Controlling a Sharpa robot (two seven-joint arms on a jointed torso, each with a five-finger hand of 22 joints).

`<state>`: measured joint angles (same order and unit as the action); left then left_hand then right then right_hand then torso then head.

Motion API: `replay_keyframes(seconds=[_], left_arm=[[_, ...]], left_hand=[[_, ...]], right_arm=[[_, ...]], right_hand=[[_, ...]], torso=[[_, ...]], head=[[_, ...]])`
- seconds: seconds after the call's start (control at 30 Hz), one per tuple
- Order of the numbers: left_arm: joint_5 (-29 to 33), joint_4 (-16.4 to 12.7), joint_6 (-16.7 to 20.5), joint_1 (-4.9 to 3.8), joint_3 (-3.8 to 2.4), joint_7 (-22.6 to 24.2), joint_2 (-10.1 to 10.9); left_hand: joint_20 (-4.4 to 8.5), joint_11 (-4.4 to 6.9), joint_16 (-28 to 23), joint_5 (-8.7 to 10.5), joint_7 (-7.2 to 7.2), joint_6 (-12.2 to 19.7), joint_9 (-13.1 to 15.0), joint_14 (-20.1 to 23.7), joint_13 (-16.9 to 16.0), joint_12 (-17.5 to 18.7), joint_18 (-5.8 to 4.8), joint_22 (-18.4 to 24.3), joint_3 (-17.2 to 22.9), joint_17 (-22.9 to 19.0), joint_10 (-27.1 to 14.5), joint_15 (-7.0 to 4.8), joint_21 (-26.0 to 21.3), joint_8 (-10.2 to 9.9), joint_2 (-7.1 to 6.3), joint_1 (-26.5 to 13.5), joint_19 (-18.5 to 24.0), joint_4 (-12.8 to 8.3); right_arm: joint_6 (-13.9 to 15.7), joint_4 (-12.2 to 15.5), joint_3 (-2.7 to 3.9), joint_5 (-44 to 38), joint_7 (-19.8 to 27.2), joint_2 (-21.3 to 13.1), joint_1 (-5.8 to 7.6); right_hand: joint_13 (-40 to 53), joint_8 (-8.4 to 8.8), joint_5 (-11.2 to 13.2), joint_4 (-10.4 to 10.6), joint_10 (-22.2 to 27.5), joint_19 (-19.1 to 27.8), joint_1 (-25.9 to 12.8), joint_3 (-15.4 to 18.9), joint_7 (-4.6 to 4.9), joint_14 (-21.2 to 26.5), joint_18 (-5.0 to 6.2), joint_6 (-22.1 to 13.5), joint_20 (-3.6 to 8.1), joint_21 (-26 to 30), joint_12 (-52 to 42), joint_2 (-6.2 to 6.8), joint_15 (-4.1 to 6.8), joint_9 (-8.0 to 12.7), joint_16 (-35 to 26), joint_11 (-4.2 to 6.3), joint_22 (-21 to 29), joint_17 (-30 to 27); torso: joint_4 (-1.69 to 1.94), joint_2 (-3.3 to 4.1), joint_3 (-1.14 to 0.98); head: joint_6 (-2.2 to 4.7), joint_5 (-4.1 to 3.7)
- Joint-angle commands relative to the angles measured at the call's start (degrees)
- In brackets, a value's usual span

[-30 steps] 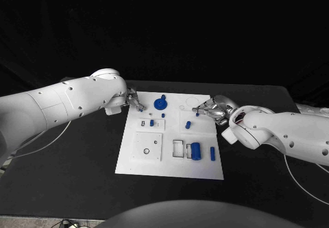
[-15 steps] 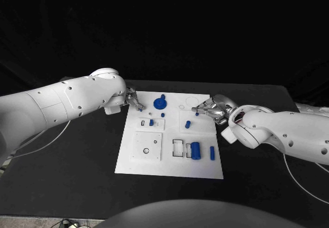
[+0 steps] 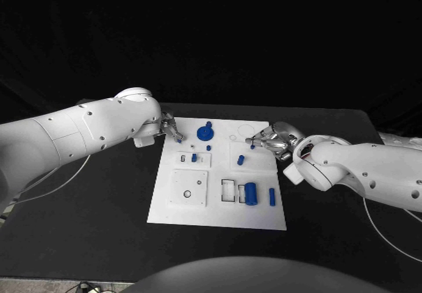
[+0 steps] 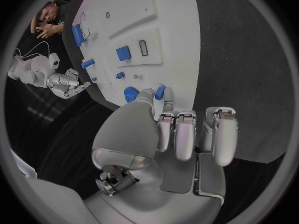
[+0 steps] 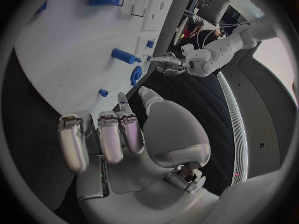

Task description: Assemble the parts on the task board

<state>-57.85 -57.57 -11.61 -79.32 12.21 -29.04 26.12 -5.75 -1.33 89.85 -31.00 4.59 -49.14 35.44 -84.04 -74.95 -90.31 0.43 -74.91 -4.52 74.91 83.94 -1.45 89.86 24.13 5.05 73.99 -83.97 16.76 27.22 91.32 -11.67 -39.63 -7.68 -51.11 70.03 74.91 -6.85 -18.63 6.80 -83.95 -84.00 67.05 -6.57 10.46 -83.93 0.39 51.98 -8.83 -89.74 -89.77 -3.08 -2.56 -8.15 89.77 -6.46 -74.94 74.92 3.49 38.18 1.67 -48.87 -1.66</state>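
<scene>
Now my left hand (image 3: 169, 129) hovers at the ten o'clock corner of the task board (image 3: 176, 207), pinching a small blue part (image 4: 160, 92) between thumb and a fingertip while the other fingers hang curled beside it. My right hand (image 3: 268, 139) sits at the board's two o'clock edge; a speck of blue shows near its fingertips in the head view, but I cannot tell whether it holds anything.

The blue gear (image 3: 205, 132) stands just beside my left fingertips, toward three o'clock, and a small blue peg (image 3: 209, 148) lies below it. Further toward six o'clock are the short blue block (image 3: 194, 157) in its raised square, the blue pin (image 3: 240, 160), the large blue cylinder (image 3: 252, 193) and the blue bar (image 3: 272, 196).

To seat this piece well, I judge I should keep the pinch firm, hold the part upright over its socket, lower straight and slowly, and avoid nudging the gear. Only once it sits flush should I loosen my fingers.
</scene>
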Motion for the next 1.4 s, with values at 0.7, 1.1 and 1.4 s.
replay_keyframes(seconds=[0.7, 1.1, 1.4], left_arm=[[0.6, -0.8, 1.0, 0.04, -0.03, 2.7, 0.5], [1.3, -6.0, 1.6, -1.36, -0.75, 2.1, 4.3], [2.3, -11.1, -1.9, -2.81, -0.94, 0.1, 7.8]], left_hand=[[0.54, 0.40, 0.1, -1.00, -0.26, -0.1, 0.5, -6.0, -15.0, 0.3, -0.43, -15.1, 7.2, 15.1, 6.1, -0.56, 0.1, 0.9, 0.36, 7.5, -6.0, 0.0], [0.51, 0.29, 0.1, -0.75, -0.13, -0.5, 0.3, -6.0, -15.0, 0.3, -0.43, -15.1, 7.4, 15.1, 6.1, -0.43, 0.1, 0.8, -0.79, 5.9, -6.0, 0.2], [0.47, 0.31, 0.1, -0.75, -0.18, -1.1, -0.3, -6.0, -15.0, 0.3, -0.43, -15.1, 7.4, 15.1, 6.1, -0.40, 0.1, 0.3, -1.17, 3.1, -6.0, 0.2]], right_arm=[[-0.8, -0.1, -0.01, -0.3, 0.0, 0.0, -0.03], [-0.9, -0.4, -0.01, -0.3, 0.0, 0.1, -0.09], [-1.1, -0.5, -0.01, -0.3, -0.1, 0.2, -0.13]], right_hand=[[15.1, -0.38, -0.3, 0.0, -6.1, -6.0, 0.6, 0.4, 0.31, -6.1, -0.39, -0.2, -0.48, -0.3, -0.2, -0.01, -0.48, -0.1, 0.2, -0.28, -15.1, 15.1], [15.1, -0.38, -0.3, 0.0, -6.1, -6.0, 0.6, 0.4, 0.31, -6.1, -0.39, -0.2, -0.48, -0.3, -0.2, -0.01, -0.48, -0.1, 0.2, -0.28, -15.1, 15.1], [15.1, -0.38, -0.3, 0.0, -6.1, -6.0, 0.6, 0.4, 0.31, -6.1, -0.39, -0.2, -0.48, -0.3, -0.2, -0.01, -0.48, -0.1, 0.2, -0.28, -15.1, 15.1]], torso=[[0.06, -0.01, 0.02], [0.07, -0.03, 0.01], [0.03, 0.01, 0.01]], head=[[-0.05, -0.40], [0.12, -0.26], [0.13, -0.33]])
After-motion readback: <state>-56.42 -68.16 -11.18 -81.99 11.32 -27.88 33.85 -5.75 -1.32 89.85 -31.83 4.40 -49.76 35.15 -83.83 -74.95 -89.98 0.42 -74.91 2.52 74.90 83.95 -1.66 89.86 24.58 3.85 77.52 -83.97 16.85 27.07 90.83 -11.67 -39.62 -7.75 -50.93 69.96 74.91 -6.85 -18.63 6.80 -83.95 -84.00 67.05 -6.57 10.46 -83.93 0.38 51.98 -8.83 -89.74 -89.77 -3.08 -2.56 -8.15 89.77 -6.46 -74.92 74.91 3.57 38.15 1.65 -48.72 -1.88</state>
